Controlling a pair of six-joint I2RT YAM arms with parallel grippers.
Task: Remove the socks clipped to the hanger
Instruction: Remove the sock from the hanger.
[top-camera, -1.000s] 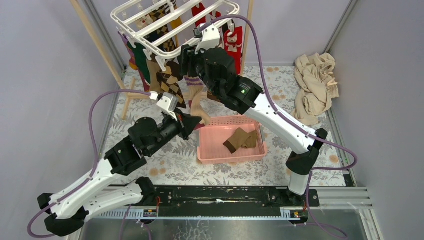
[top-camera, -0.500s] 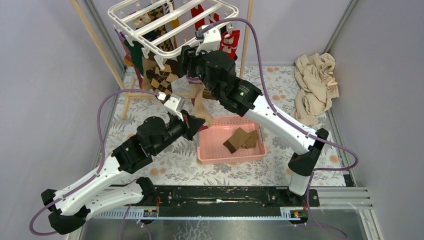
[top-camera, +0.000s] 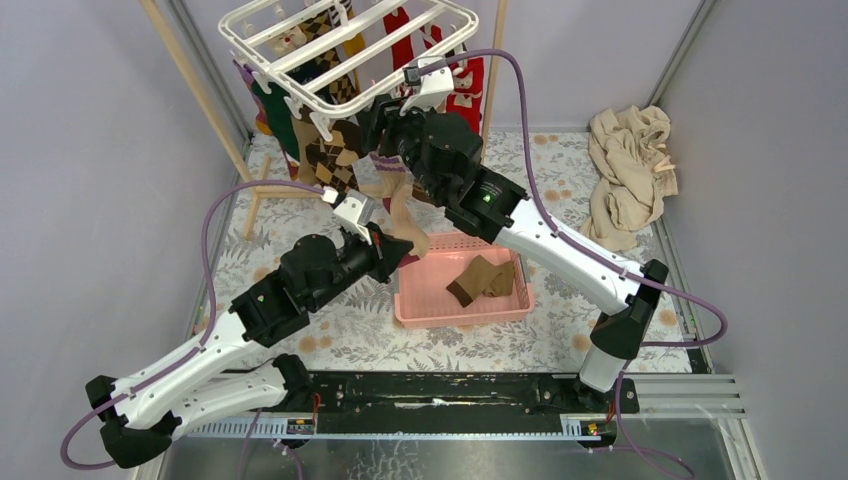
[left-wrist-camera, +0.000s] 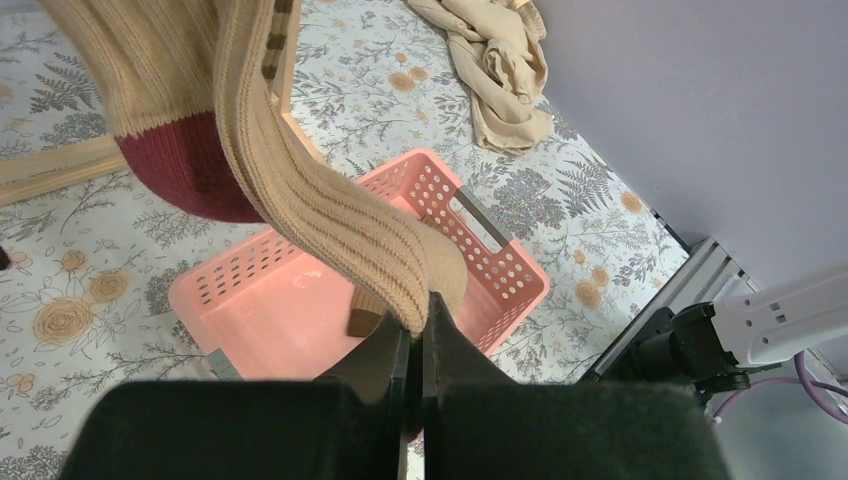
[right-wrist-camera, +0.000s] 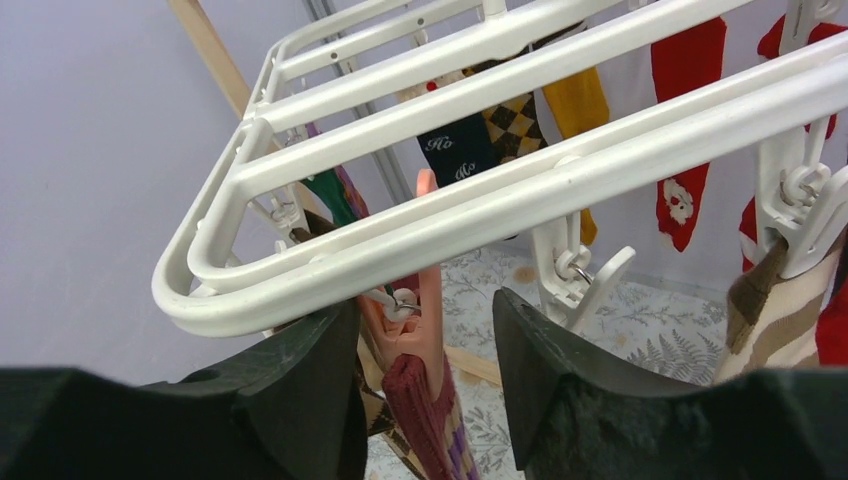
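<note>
Floral-print tabletop (top-camera: 350, 340), grey walls on three sides.

Near the middle: pink basket (top-camera: 415, 305), a brown sock (top-camera: 483, 280) lying inside toward its right end.

Over the basket's far-left corner: left gripper (left-wrist-camera: 418, 320), pinched tight on the toe of a tan ribbed sock (left-wrist-camera: 330, 215), no gap showing between the fingers in the left wrist view. Now a touch further right and nearer than half a second ago, the left arm swung the same way. Sock drawn taut from that grip up and away toward the hanger (right-wrist-camera: 520, 185), its top end hidden behind the right arm. Close beside it, a second sock with a maroon toe (left-wrist-camera: 180, 170), hanging loose.

Far right on the table: heap of beige cloth (top-camera: 628, 170), unmoved.

Further back, tucked under the hanger's near rail: right gripper (right-wrist-camera: 425, 345), jaws wide, one on each side of a pink clip (right-wrist-camera: 430, 290) with a maroon cuff (right-wrist-camera: 418, 405) beneath it. Contact with the clip: cannot tell. Right arm's lower links shifted slightly to the right since the earlier view.

Farthest: hanger in much the same place as half a second ago, slung up between the walls, rows of patterned socks below its bars, a slanting wooden pole (top-camera: 195, 85) at far left.
</note>
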